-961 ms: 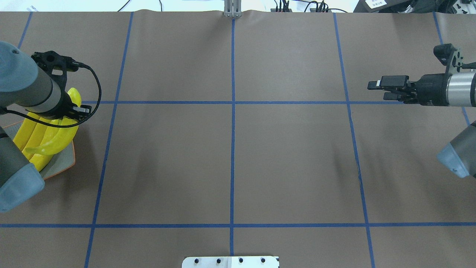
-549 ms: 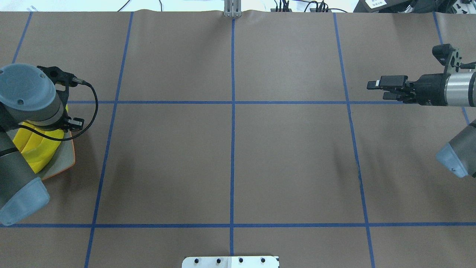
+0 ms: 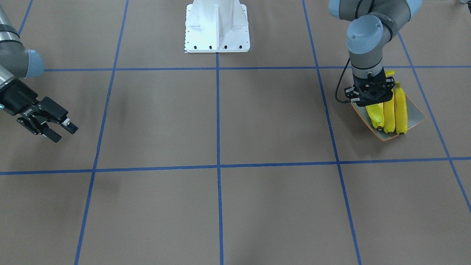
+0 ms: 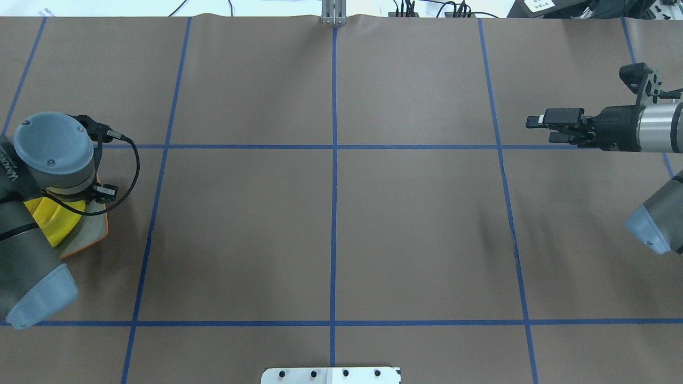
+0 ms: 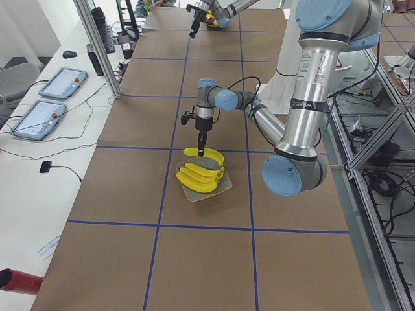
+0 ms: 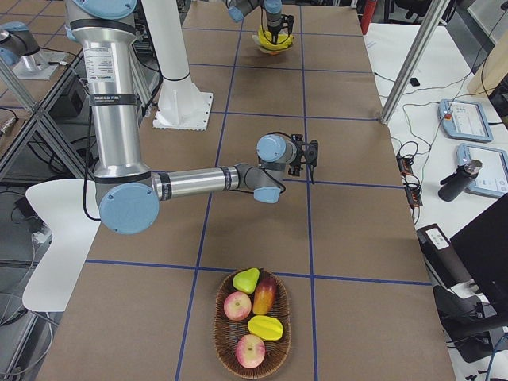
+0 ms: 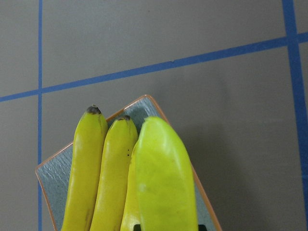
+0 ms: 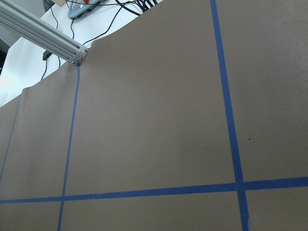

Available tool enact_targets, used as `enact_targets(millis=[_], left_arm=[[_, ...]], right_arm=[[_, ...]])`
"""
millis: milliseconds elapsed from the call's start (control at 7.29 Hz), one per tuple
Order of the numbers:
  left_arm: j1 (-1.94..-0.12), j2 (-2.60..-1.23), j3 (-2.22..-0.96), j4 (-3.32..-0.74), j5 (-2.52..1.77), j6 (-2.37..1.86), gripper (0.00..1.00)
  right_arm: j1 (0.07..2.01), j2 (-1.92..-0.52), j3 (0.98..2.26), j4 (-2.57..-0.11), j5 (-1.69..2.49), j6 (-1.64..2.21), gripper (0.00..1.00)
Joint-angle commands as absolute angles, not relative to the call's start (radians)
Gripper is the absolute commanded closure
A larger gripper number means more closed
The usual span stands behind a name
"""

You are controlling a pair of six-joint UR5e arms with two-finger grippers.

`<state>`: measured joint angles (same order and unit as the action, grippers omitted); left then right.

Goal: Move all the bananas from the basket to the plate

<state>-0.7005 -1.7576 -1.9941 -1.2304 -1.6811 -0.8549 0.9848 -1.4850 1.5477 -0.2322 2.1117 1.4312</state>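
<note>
The left gripper [image 5: 201, 149] seems clamped on one banana [image 7: 163, 178] just above the plate [image 7: 52, 174], beside three bananas [image 3: 390, 110] lying there. The right gripper [image 3: 66, 134] hangs spread, empty.

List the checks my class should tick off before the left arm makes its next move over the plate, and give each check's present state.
1. No bananas remain in the basket: ok. Only other fruit shows in it.
2. All four bananas are at the plate: ok. Three lie side by side, and the fourth banana is at the plate's far edge.
3. The left gripper has let go of the fourth banana: not yet. The fingers are still closed on it.
4. The fourth banana rests fully on the plate: not yet.
5. The right gripper is open, empty and far from the plate: ok.
</note>
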Motion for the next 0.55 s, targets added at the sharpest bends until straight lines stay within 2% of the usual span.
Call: enact_targets(millis=[0,137,275,412], left_arm=[[-0.690,-1.756,-1.977,-1.232,-1.678,-0.853,1.00],[-0.690,-1.756,-1.967,-1.233,-1.665,-0.851,1.00],[-0.689,-1.755,-1.965,-1.233,-1.664,-0.851,0.90],[-0.689,-1.756,-1.960,-1.233,-1.663,-0.851,0.69]], right_arm=[[0.985,-1.483,1.549,-0.230,2.114,1.431,0.00],[0.985,-1.485,1.551,-0.230,2.115,1.431,0.00],[0.985,-1.485,1.551,-0.229,2.118,1.431,0.00],[0.986,-1.485,1.551,-0.227,2.121,1.433,0.00]])
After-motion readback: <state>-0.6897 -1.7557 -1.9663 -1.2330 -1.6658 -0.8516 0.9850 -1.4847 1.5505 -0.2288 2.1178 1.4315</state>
